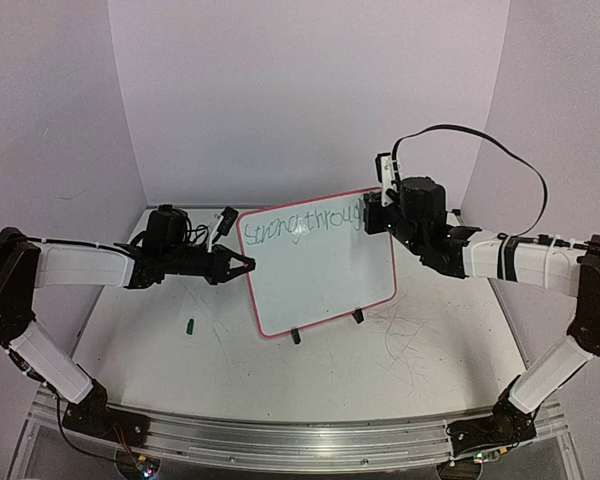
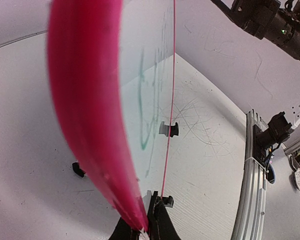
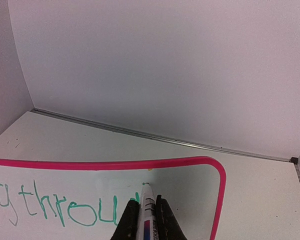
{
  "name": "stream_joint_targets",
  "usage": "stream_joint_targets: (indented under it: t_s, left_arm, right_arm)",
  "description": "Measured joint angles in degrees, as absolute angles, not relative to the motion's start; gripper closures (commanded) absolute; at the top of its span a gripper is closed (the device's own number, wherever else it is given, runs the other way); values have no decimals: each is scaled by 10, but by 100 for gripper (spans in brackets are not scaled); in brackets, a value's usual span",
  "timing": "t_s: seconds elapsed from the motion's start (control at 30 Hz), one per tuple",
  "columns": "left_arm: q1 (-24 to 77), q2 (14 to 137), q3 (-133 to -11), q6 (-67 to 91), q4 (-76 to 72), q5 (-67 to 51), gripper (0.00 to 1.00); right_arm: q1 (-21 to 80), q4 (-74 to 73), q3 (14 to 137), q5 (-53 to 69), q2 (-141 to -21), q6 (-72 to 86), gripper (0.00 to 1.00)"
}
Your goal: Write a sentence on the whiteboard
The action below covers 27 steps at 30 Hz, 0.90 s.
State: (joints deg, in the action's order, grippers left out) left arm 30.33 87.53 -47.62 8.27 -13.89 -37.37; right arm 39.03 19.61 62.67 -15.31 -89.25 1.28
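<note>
Two grippers are found engaged at the whiteboard [image 1: 320,270]. It is stood near the middle of the table [image 1: 430,370] on two black clip feet [image 1: 296,337], leaned back and skewed so that its right corner sits higher in the top view. The left gripper [image 2: 146,226] is seen closed onto the board's left edge, its fingers pinched on the pink-red rim [image 2: 85,100], as confirmed in the left wrist view. The right gripper [image 3: 147,220] is closed around a white marker [image 3: 148,197], which is held between both fingers with its tip set against the board face near the upper right corner. The sentence [image 1: 305,222] is recorded as green handwriting in a single line along the top edge. "Strong throug" can be read, and the marker tip is placed just after the last letter. The last letter formed beside the tip is a "g". A small green item [image 1: 191,325] is noted lying on the table, left of the board and apart from it; it is too small to identify. Grey scribble marks [image 1: 405,335] are observed on the tabletop right of the feet.
</note>
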Motion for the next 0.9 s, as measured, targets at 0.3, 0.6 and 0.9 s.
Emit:
stream_joint_targets:
  t_s: [0.3, 0.6, 0.9]
  left_arm:
    - [303, 875, -476, 85, -135, -372, 100]
    - [304, 875, -477, 88, -135, -371, 100]
    - [304, 875, -477, 88, -134, -370, 100]
  right_arm:
    - [390, 192, 606, -153, -892, 21, 100]
    - [390, 183, 578, -151, -882, 39, 100]
    - [390, 184, 579, -151, -883, 42, 100]
